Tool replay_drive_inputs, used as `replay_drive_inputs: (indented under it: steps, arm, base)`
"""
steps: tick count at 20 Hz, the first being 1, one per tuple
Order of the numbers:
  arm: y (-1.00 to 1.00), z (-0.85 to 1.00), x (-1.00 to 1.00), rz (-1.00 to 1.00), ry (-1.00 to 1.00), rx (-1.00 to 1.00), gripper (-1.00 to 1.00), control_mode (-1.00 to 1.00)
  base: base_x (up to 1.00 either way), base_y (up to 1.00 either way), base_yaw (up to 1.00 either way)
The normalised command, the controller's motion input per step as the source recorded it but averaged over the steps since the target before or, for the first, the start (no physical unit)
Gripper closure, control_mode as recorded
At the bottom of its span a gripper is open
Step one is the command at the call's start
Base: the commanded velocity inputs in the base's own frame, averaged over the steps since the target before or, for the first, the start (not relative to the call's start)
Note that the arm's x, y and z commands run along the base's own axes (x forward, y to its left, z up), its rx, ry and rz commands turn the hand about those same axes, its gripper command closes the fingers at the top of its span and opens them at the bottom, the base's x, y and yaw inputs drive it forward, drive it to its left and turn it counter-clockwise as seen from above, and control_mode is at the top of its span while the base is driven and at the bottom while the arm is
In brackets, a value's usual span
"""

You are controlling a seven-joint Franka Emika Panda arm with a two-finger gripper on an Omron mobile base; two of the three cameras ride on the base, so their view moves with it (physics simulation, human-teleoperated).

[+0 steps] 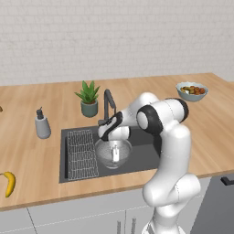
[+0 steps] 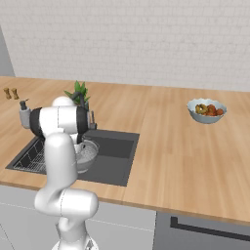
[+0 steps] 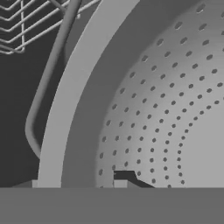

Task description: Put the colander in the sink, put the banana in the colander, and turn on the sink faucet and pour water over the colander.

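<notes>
- Your round perforated silver-grey metal colander (image 1: 113,154) sits inside the dark grey rectangular sink (image 1: 146,156), beside the wire grid rack (image 1: 82,154).
- Your gripper (image 3: 78,183) straddles the colander's rim; you cannot tell whether it is clamped or released.
- Your small curved yellow banana (image 1: 9,183) lies on the wooden counter (image 1: 41,155).

counter (image 1: 45,98): wood, sink (image 1: 146,157) recessed | banana (image 1: 9,183) laid at left front edge | soap bottle (image 1: 42,123), plant (image 1: 88,98) stood behind sink | fruit bowl (image 1: 192,91) set far right
</notes>
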Motion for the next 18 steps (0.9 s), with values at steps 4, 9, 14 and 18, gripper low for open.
replay_drive_inputs:
  steps: [4, 9, 14, 18]
  arm:
    - [-0.33, 0.00, 0.06, -0.04, 0.01, 0.00, 1.00, -1.00]
    - [0.03, 0.00, 0.08, -0.01, 0.00, 0.00, 1.00, -1.00]
    - [0.57, 0.00, 0.00, 0.07, 0.00, -0.01, 1.00, -1.00]
    - [0.59, 0.00, 0.00, 0.10, 0.00, 0.00, 1.00, -1.00]
  base:
    - [0.00, 0.00, 0.00]
    - [0.00, 0.00, 0.00]
    - [0.00, 0.00, 0.00]
    - [0.00, 0.00, 0.00]
